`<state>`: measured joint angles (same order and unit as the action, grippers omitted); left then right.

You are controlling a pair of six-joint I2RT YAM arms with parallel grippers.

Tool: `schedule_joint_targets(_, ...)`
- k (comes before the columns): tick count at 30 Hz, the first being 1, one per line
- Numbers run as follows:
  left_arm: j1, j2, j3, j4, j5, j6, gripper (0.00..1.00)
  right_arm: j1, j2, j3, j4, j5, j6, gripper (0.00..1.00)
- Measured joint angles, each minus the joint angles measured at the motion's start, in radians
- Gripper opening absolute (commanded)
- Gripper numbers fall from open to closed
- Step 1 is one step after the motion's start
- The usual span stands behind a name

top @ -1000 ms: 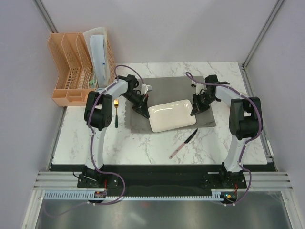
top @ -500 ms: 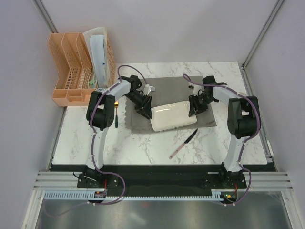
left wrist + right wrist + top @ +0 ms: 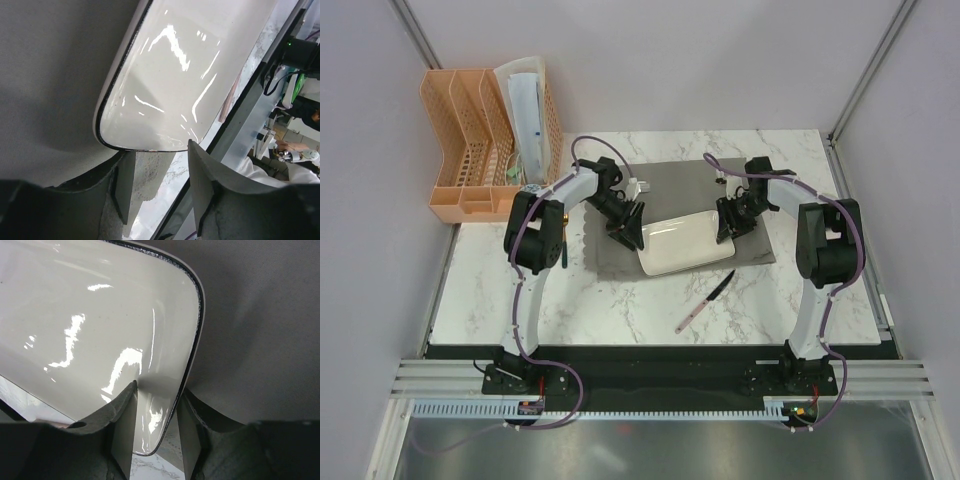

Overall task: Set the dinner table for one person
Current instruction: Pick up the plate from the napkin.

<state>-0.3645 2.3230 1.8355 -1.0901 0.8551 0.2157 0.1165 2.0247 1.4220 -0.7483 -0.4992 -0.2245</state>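
Observation:
The white marble dinner table (image 3: 570, 300) carries a grey scallop-edged placemat (image 3: 670, 190). A white rectangular plate (image 3: 685, 247) lies on the mat's front half. My left gripper (image 3: 632, 235) is open at the plate's left end. In the left wrist view (image 3: 159, 149) the plate's rim (image 3: 175, 75) sits just at the fingertips, not gripped. My right gripper (image 3: 725, 228) is partly open astride the plate's right rim. In the right wrist view (image 3: 156, 387) one finger rests inside the plate (image 3: 100, 315) and the other outside the rim, over the mat (image 3: 260, 315).
A knife (image 3: 705, 300) with a black blade and pink handle lies on the table in front of the mat. A gold fork (image 3: 562, 238) lies left of the mat. A peach rack (image 3: 480, 140) holding a white item stands at the back left.
My left gripper moved right and forward to the plate's left end. My right gripper moved slightly left onto the plate's right rim. The plate shifted a little.

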Motion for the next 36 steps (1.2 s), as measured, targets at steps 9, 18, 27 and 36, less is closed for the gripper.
schedule_joint_targets(9,-0.010,-0.007,-0.013,0.015,-0.066,-0.044,0.39,-0.003,0.001,0.000,0.003,0.001,-0.004,0.43)
schedule_joint_targets(18,-0.018,-0.014,-0.013,0.018,-0.093,-0.056,0.40,-0.003,0.001,-0.002,0.004,-0.003,-0.011,0.47)
schedule_joint_targets(27,-0.003,-0.020,-0.015,0.019,-0.094,-0.056,0.42,-0.003,-0.003,-0.008,0.012,-0.029,-0.019,0.50)
schedule_joint_targets(36,0.031,-0.029,-0.044,0.030,-0.094,-0.055,0.42,0.000,-0.002,-0.017,0.034,-0.054,-0.031,0.50)
